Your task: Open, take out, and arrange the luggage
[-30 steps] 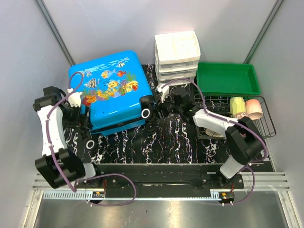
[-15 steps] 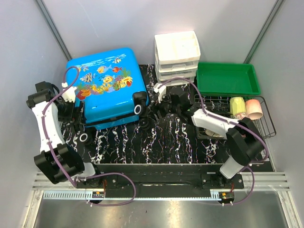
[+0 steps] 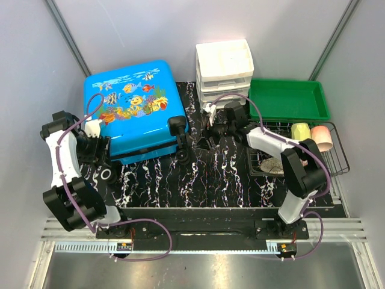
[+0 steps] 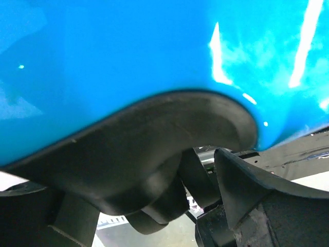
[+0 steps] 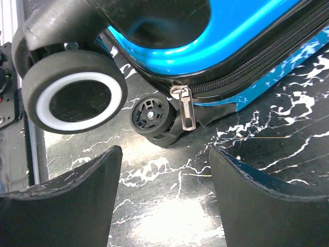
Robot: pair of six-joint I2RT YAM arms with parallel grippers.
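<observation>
The luggage (image 3: 132,108), bright blue with a fish print on its lid, lies flat and closed at the back left of the mat. My left gripper (image 3: 103,149) is at its near left corner. In the left wrist view the blue shell (image 4: 128,46) fills the top, and my left gripper (image 4: 128,175) stands open with a black wheel housing (image 4: 154,139) between its fingers. My right gripper (image 3: 210,123) is just right of the case's right wheels (image 3: 177,125). It is open (image 5: 164,154) and empty over the mat, facing a white-rimmed wheel (image 5: 77,92) and the metal zipper pull (image 5: 186,110).
A white three-drawer organiser (image 3: 224,69) stands behind my right gripper, with a green tray (image 3: 289,99) to its right. A wire rack (image 3: 337,150) at the right holds a yellow-green cup (image 3: 299,133) and a pink cup (image 3: 322,137). Grey walls close in on both sides.
The luggage has shifted left and back and now lies flatter. My right gripper has opened wider and drawn back from the wheels. My left gripper is still at the near left corner.
</observation>
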